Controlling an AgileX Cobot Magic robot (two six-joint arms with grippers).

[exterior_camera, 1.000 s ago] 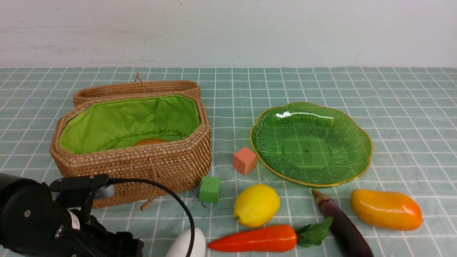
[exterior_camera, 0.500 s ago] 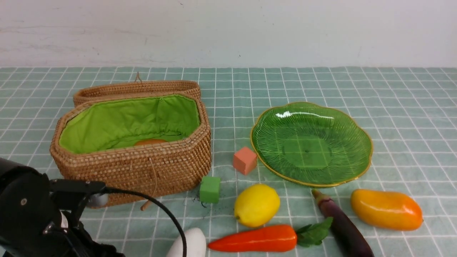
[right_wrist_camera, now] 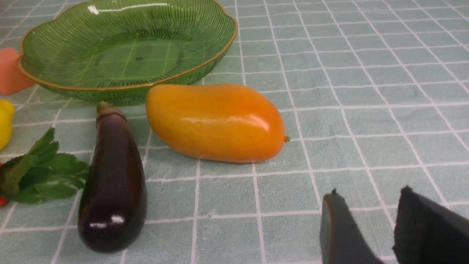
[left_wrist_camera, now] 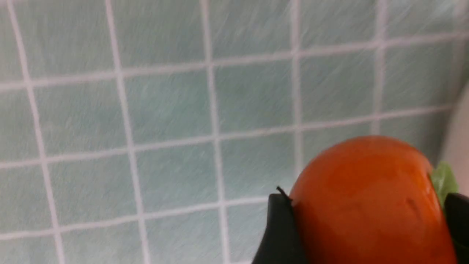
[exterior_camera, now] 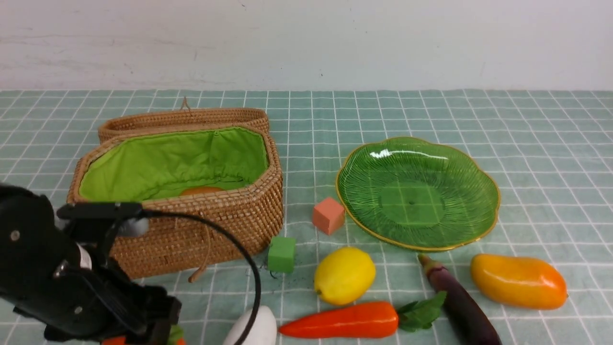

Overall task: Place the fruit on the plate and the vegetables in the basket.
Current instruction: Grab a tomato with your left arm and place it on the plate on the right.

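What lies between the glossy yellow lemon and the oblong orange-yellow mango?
The dark purple eggplant lies between lemon and mango, touching neither; the front view shows it.

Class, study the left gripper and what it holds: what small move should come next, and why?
Probably lift and swing the persimmon toward the plate, to the robot's right. The left gripper is shut on this fruit, near the cloth, and the plate holds nothing yet.

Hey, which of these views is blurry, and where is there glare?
Left wrist view: streaky blur over the tablecloth and the persimmon. Front view: sharp, white glare on the plate. Right wrist view: sharp, bright highlights on the mango and eggplant.
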